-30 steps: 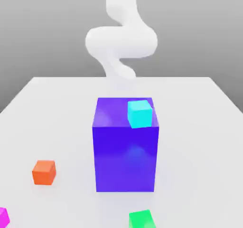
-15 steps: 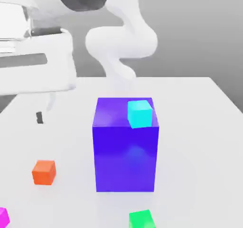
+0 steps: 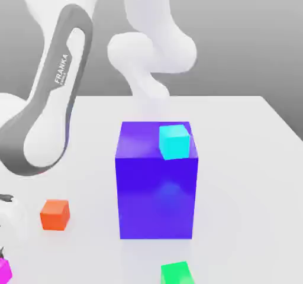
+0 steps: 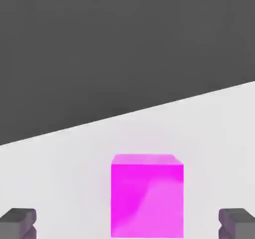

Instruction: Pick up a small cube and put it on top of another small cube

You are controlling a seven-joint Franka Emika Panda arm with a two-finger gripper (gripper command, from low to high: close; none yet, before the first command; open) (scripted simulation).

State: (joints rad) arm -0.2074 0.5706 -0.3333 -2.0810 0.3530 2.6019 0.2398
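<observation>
I hold the claw point(image 4: 127, 223) released, one fingertip point(image 4: 18, 222) on each side of the pink cube point(image 4: 147, 195), which sits at the worktop's point(image 3: 248, 158) near corner on the exterior view's left. I centre, descend, then clench. Green cube point(image 3: 177, 273) waits at the near edge.

Big block point(image 3: 157, 188): mid-desk point(image 3: 248, 158), standing alone.
Cube on top point(image 3: 174, 141): on the big block, at its upper corner toward the exterior view's right.
Lone cube point(image 3: 55, 214): on the desk, to the exterior view's left of the big block — well apart.
Target cube point(image 3: 177, 273): on the desk before the big block, at the near edge.
Small cube point(image 4: 147, 195): at the near left corner in the exterior view — between the spread fingers point(image 4: 19, 222) in the hand view.
</observation>
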